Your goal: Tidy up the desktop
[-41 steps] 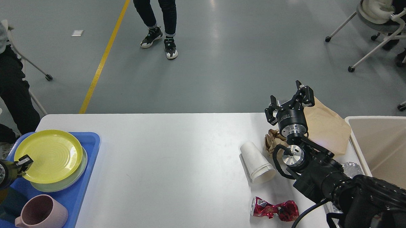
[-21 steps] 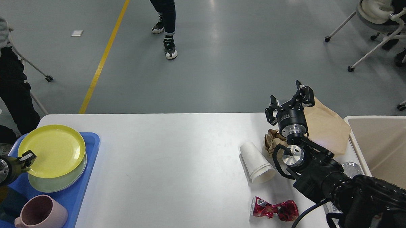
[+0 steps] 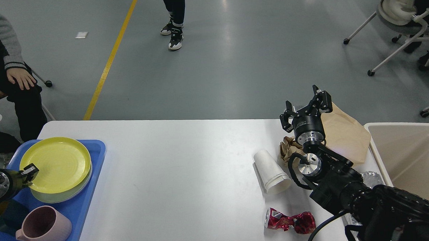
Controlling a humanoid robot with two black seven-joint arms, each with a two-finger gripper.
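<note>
The white desktop (image 3: 187, 164) carries a blue tray (image 3: 80, 210) at its left end. On the tray a yellow plate (image 3: 57, 163) lies on a pale green plate (image 3: 60, 195), with a pink mug (image 3: 45, 226) in front. My left gripper (image 3: 30, 170) is shut on the yellow plate's left rim. At the right lie a tipped white paper cup (image 3: 271, 170), a crumpled brown paper wad (image 3: 286, 148), a flat brown paper bag (image 3: 347, 133) and a crushed red wrapper (image 3: 291, 221). My right gripper (image 3: 306, 103) stands open and empty above the bag's left edge.
A beige bin (image 3: 412, 156) stands off the table's right end. A crinkled clear wrapper (image 3: 371, 177) shows behind my right arm. One person sits at the far left (image 3: 13, 81) and another stands beyond the table (image 3: 174, 29). Wheeled chairs (image 3: 400, 25) are at the back right.
The yellow plate, tilted and lifted by my left gripper earlier, now lies flat on the green plate. My right arm has not moved. The people behind have shifted.
</note>
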